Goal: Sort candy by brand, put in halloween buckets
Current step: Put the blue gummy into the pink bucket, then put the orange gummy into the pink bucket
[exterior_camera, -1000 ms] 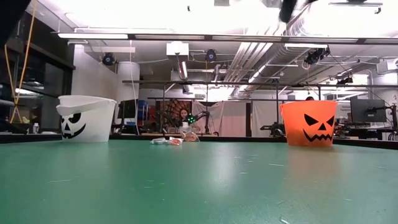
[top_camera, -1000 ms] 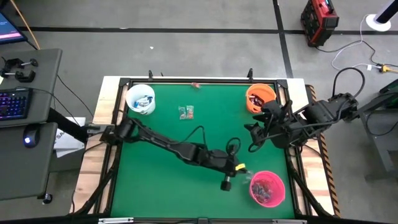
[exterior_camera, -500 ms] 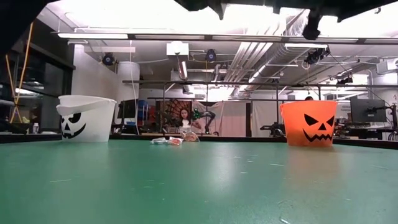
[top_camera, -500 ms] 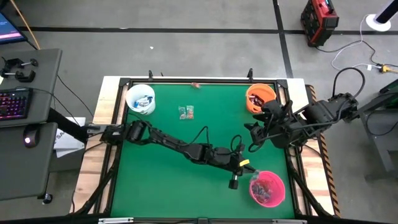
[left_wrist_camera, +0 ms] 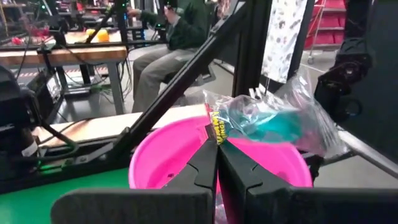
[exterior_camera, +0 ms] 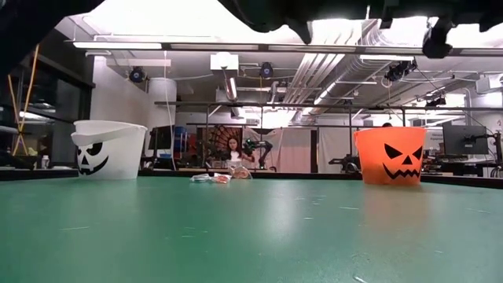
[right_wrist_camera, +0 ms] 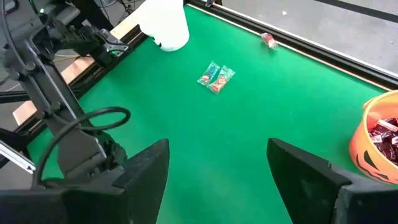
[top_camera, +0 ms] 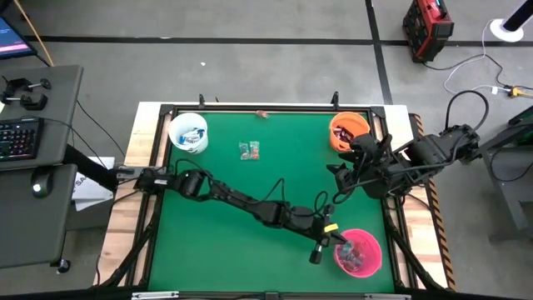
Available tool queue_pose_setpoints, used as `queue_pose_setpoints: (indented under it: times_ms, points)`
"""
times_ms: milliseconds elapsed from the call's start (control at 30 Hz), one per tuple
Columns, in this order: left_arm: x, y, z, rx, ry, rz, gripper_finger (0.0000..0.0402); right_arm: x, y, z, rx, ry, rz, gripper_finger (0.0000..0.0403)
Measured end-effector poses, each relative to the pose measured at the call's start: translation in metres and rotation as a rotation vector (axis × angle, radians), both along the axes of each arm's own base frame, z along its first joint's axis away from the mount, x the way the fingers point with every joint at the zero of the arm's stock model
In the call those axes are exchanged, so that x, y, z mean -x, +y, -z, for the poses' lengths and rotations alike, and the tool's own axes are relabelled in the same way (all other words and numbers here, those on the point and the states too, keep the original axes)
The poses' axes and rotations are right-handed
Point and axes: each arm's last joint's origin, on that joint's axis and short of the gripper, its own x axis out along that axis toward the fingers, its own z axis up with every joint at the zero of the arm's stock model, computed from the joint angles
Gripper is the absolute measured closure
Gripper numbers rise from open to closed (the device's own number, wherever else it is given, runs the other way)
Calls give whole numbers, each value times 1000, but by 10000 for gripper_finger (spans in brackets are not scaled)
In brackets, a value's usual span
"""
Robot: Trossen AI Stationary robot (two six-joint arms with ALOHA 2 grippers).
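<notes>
My left gripper (left_wrist_camera: 216, 144) pinched a crinkly clear greenish candy (left_wrist_camera: 267, 121) over the round glossy pink bucket (top_camera: 359, 252), right gripper (right_wrist_camera: 217, 165) spread wide near the orange bucket (top_camera: 347, 130), two wrapped candies (top_camera: 248, 150) lay on green felt.

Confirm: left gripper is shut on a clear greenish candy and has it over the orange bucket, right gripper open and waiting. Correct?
Not quite. The left gripper is shut on the clear greenish candy, but at the pink bucket, not the orange bucket; the left wrist view shows it. The right gripper is open and waiting, as you said.
</notes>
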Motion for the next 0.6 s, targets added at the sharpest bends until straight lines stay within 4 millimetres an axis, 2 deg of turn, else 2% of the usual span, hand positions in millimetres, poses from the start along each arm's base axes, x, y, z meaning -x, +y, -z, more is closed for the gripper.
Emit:
queue_pose_setpoints:
  times_ms: [300,400,600]
  points:
    - [-6,1,12,-17,44,-45,394,0,0,0,-10,-9,14,139]
    - [-6,1,14,-59,57,-51,369,0,0,0,-10,-9,14,139]
    - [-5,1,15,-58,64,-52,293,0,0,0,-4,-6,8,139]
